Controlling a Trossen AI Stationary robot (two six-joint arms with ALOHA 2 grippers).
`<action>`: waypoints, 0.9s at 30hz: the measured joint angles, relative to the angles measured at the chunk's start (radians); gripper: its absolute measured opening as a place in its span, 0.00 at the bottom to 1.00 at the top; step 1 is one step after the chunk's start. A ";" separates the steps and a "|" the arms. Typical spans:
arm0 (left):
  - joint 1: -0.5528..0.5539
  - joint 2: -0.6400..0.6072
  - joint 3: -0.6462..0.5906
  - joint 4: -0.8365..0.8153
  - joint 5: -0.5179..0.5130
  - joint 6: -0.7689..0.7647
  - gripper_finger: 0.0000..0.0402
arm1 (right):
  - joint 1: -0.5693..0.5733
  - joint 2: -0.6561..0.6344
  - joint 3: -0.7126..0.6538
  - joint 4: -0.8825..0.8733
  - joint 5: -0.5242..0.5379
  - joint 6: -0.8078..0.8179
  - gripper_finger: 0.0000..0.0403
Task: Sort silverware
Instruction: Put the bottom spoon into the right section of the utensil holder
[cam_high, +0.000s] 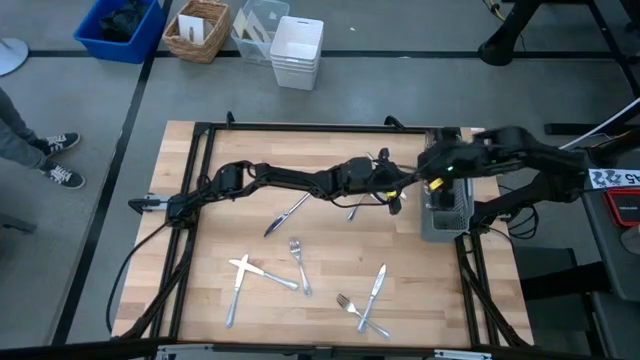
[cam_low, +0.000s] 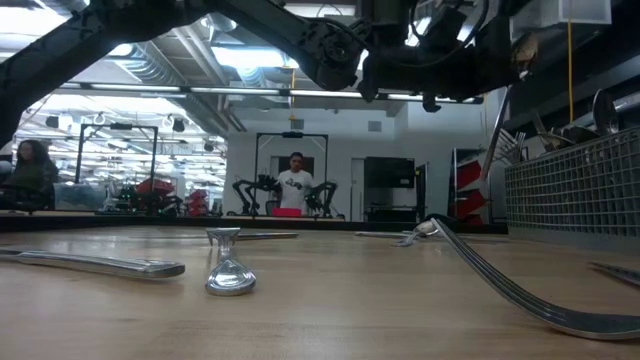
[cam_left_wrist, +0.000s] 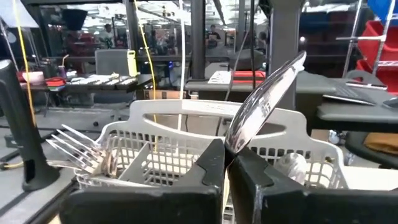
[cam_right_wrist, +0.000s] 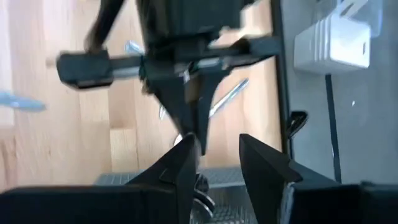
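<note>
- The loose silverware lies spread over the tabletop (cam_high: 420, 290): a crossed pair (cam_high: 245, 270) at the left, a fork (cam_high: 298, 262) and a table knife (cam_high: 287, 213) mid-board, and a fork-and-knife pair (cam_high: 365, 300) nearer the front. Where pieces overlap, a later pick could drag the piece lying beneath.
- The left end effector (cam_left_wrist: 227, 168) is pressed together on a shiny knife (cam_left_wrist: 264, 99), gripped near its middle so part of its length stands slanting above the fingers and part hangs below. With so short a hold, it could pivot or slip out.
- The cutlery caddy (cam_left_wrist: 186, 109) sits just beyond that knife, with forks (cam_left_wrist: 78, 146) already in one compartment. If the knife is let go at this tilt, it may strike the rim or land among the forks.
- The right end effector (cam_right_wrist: 219, 152) hangs over the caddy with its fingers spread and nothing between them. It is very close to the left one, so the arms could collide if either moves.
- Hidden: from above, both arms cover the held knife and much of the caddy (cam_high: 445, 215).
- I cannot tell which compartment the knife is aimed at.
- At tabletop height, the caddy's contents are screened by its mesh, and the nearest pieces are cut off at the edges.
</note>
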 joint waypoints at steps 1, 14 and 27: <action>0.000 0.000 0.000 0.003 0.000 -0.009 0.00 | 0.000 0.000 0.026 -0.002 0.000 -0.001 0.31; -0.016 0.000 0.000 0.329 0.141 -0.123 0.00 | 0.000 -0.012 0.255 -0.001 0.000 -0.002 0.31; -0.065 0.020 0.000 0.486 0.221 0.013 0.00 | 0.000 -0.042 0.256 0.000 0.025 -0.013 0.31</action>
